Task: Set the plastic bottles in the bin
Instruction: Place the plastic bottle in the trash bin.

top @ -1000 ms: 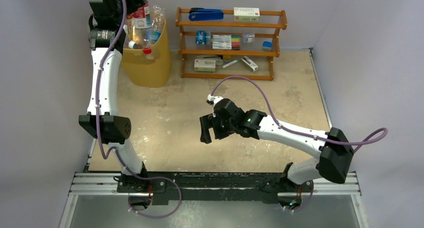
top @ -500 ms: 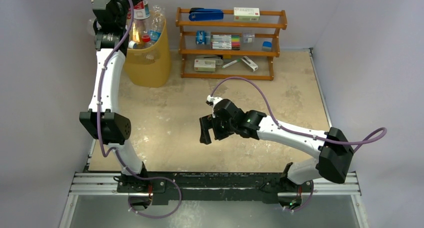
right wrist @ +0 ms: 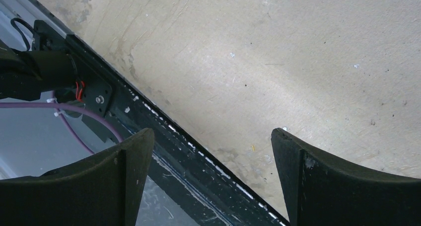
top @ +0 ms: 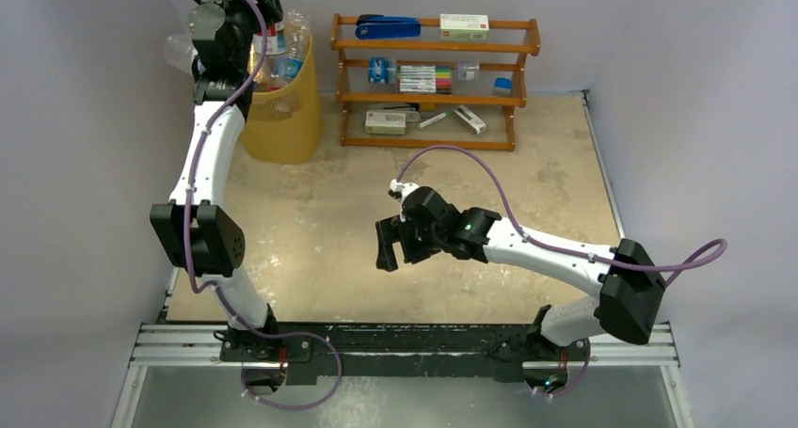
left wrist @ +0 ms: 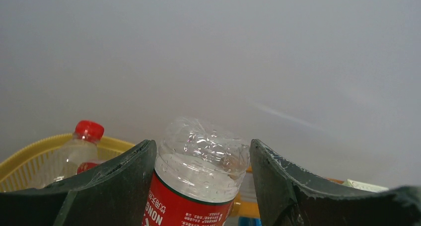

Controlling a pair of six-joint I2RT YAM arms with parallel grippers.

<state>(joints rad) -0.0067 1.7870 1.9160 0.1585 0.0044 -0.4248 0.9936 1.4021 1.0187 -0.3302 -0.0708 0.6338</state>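
The yellow bin [top: 282, 118] stands at the table's far left, with several plastic bottles [top: 287, 47] sticking out of its top. My left gripper [top: 254, 28] hangs over the bin's rim [left wrist: 30, 154]. A clear bottle with a red label [left wrist: 198, 171] stands bottom-up between its jaws. The bottle leans on the left finger [left wrist: 124, 181], and the right finger [left wrist: 278, 181] touches it too, so my left gripper [left wrist: 202, 144] is closed on it. A red-capped bottle [left wrist: 88, 131] lies behind it. My right gripper [top: 386, 245] [right wrist: 211, 131] hovers open and empty over mid-table.
A brown wooden shelf rack [top: 433, 80] with a blue stapler, white boxes and pens stands against the back wall, right of the bin. The black mounting rail [top: 405, 343] [right wrist: 164, 131] runs along the near edge. Grey walls close in the left, back and right.
My left wrist has shifted right, closer over the bin, and the red-label bottle sits lower among the others. Its jaws have barely moved. The right arm has not moved.
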